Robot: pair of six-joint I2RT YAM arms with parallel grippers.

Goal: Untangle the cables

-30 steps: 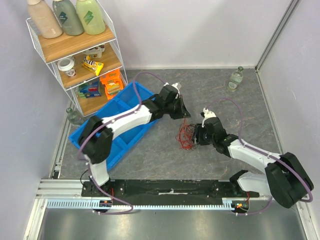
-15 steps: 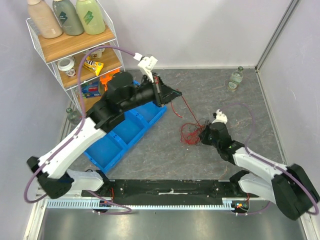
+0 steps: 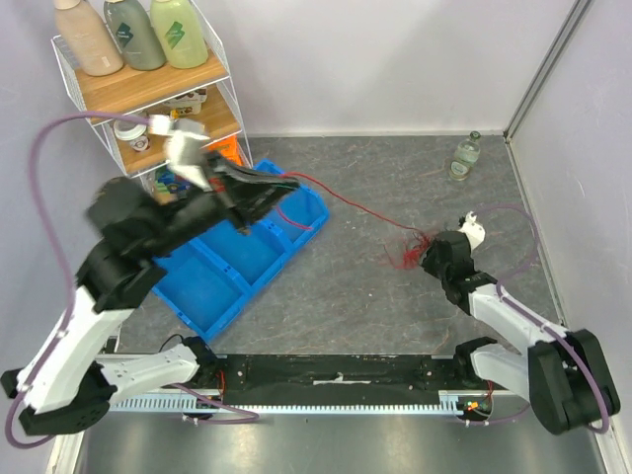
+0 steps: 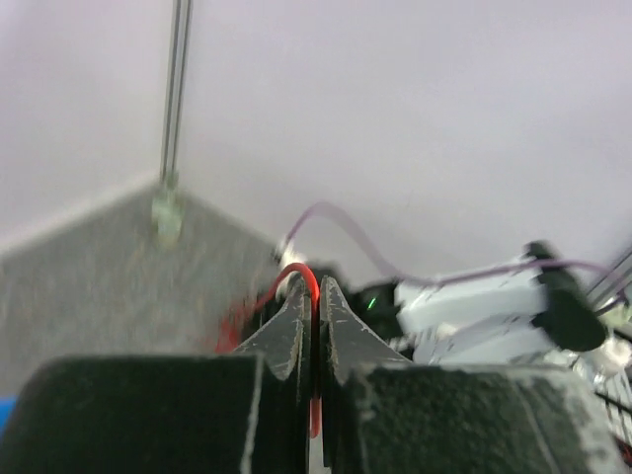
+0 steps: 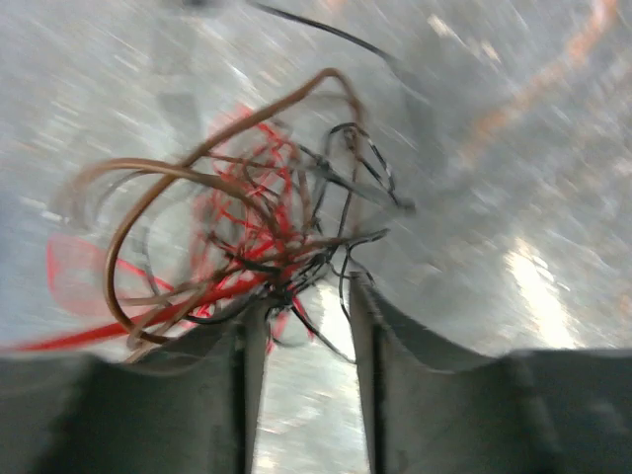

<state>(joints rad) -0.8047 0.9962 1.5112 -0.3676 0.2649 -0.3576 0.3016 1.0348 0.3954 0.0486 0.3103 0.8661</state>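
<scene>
Grey mottled bench (image 3: 346,286) in pale-walled cell; wire shelf rack (image 3: 148,118) far left, blue bin (image 3: 212,291) below it, small bottle (image 3: 466,156) in far right corner.

Progress, judged: partway at best. 1 red cable (image 3: 351,204) stretched out of the tangle (image 3: 405,252), running long and fairly straight from bench centre-right up over the bin's far end. Not free at the tangle end, as far as visible. Tangle lying on bench, right of centre, touching or just beside right hand (image 5: 301,326). Red, black and brownish loops knotted together in right wrist view, blurred; wire count unclear. Left to do: finish freeing the red strand, then separate black and brownish wires.

Pose: left arm (image 3: 128,237) reared high and swung across above the bin, motion-blurred. Left hand (image 4: 316,296) clamped fully shut on the red cable, strand pinched between the fingertips and arching over them. Right arm (image 3: 504,311) low, reaching forward along the bench. Right hand down at the tangle, jaws parted with a plain gap, a few strands crossing between the tips, nothing firmly gripped as far as can be told.
</scene>
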